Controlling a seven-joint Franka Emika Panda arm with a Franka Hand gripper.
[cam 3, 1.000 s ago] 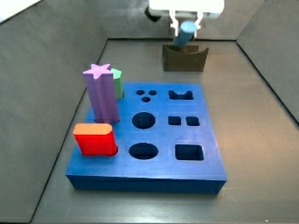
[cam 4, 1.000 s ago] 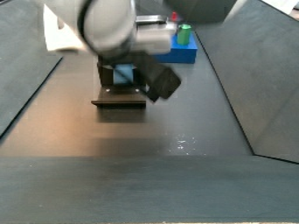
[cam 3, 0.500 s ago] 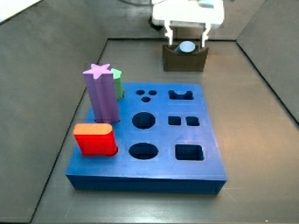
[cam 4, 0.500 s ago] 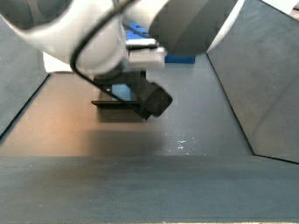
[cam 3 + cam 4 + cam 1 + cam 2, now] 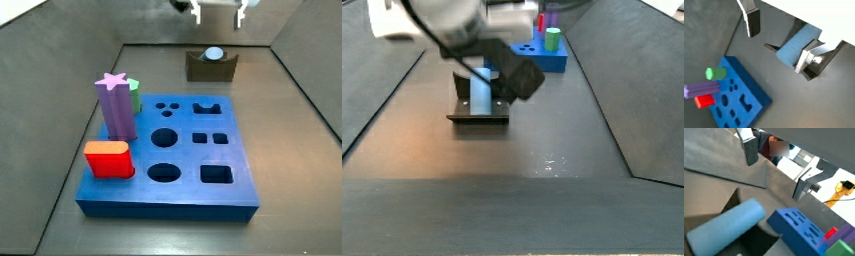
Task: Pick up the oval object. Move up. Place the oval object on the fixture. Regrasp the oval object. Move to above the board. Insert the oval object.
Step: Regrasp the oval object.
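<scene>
Board point(image 5: 171, 155) first: your blue slab lies well clear of the gripper point(image 5: 781, 42). Directly beneath it, the fixture point(image 5: 211, 68) cradles the oval object point(image 5: 797, 44) for regrasping; the fingers point(image 5: 752, 22) stand wide apart, empty.

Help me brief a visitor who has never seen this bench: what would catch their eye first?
Probably the big blue board in the middle of the floor, with a tall purple star-topped peg and a red block standing along one edge. Behind it, the light blue oval object lies in the notch of the dark fixture. The claw hangs above the fixture, open and empty.
</scene>
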